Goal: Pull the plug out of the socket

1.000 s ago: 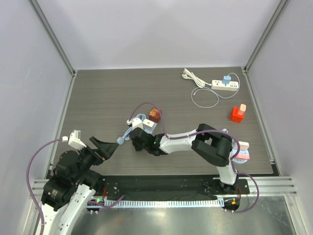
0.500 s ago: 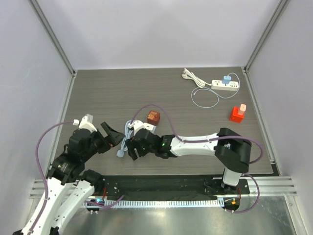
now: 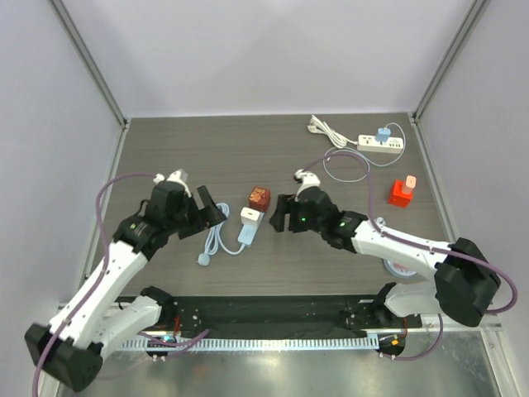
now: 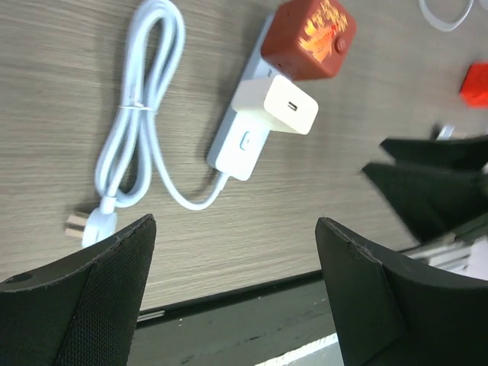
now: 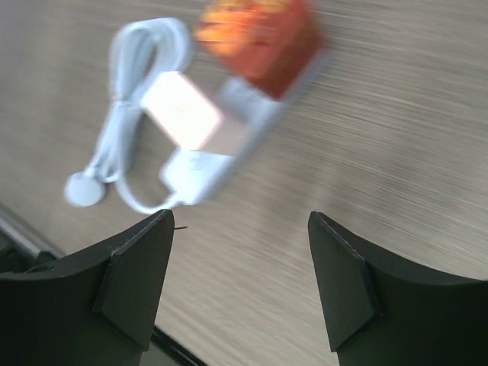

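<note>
left gripper [image 3: 212,208] is wide open with nothing in it, hovering just left of the target. next over is the bundled white cord [image 4: 145,114], lying loose on the table with its own wall plug toward the near edge. it's floppy, so no use as a handle.

the little pale blue socket strip [image 4: 240,145] lies flat around the middle of the table, slightly toward the near edge. the white charger plug [image 4: 286,107] is seated in it, with a red cube [image 4: 309,38] touching the strip's far end. the plug looks like hard, smooth plastic, light and a bit slick, so i'd pinch it across its flat sides. the strip looks light too and will probably lift with the plug unless the other arm pins its body down.

right gripper [image 3: 278,215] is just right of the strip, also spread open and empty.

near the far right corner there's a second power strip [image 3: 380,145] and a small red object [image 3: 402,192] by the right edge. the table [image 3: 165,157] is dark woodgrain, matte, boxed in by plain pale walls with metal posts at the far corners.
</note>
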Available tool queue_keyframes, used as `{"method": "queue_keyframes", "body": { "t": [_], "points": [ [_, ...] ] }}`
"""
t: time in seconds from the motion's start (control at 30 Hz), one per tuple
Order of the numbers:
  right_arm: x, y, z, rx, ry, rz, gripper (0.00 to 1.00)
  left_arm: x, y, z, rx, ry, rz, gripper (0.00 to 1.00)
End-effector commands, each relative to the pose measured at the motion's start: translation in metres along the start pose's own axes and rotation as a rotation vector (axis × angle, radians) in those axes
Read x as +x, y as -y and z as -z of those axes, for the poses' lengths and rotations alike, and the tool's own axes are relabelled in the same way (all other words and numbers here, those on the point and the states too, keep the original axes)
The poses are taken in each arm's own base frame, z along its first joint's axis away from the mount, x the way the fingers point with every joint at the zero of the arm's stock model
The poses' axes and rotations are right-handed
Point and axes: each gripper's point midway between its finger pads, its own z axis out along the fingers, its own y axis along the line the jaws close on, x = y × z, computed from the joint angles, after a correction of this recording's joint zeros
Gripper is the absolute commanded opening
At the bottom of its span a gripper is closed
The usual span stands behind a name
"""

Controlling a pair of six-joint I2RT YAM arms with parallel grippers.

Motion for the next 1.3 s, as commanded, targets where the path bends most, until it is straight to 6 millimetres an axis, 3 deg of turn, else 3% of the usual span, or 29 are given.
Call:
{"method": "queue_keyframes", "body": {
  "t": [0.0,0.07,0.1,0.2,0.4,0.8,1.27],
  "points": [
    [0.009,0.031,0.008,0.013,-0.031,-0.128,0.77,-0.016,0.034,-0.006,0.053,0.016,-0.151,0.86],
    [0.008,0.037,0.014,0.008,-0.022,-0.140,0.77,-0.024,0.040,-0.019,-0.002,0.038,-0.264,0.86],
    [0.011,0.046,0.014,0.027,-0.022,-0.152,0.77,-0.014,0.050,-0.022,0.006,0.021,-0.347,0.85],
    [0.018,0.045,0.018,-0.011,-0.053,-0.174,0.77,-0.009,0.056,-0.043,-0.046,-0.011,-0.539,0.86],
    [0.021,0.054,0.012,-0.041,-0.066,-0.282,0.77,0.014,0.061,-0.090,-0.002,-0.158,-0.736,0.88],
    [0.029,0.045,-0.014,-0.139,-0.109,-0.371,0.74,0.016,0.065,-0.127,-0.038,-0.212,-0.772,0.89],
    [0.028,0.049,-0.035,-0.134,-0.093,-0.448,0.71,0.032,0.058,-0.153,-0.052,-0.264,-0.762,0.73]
  ]
}}
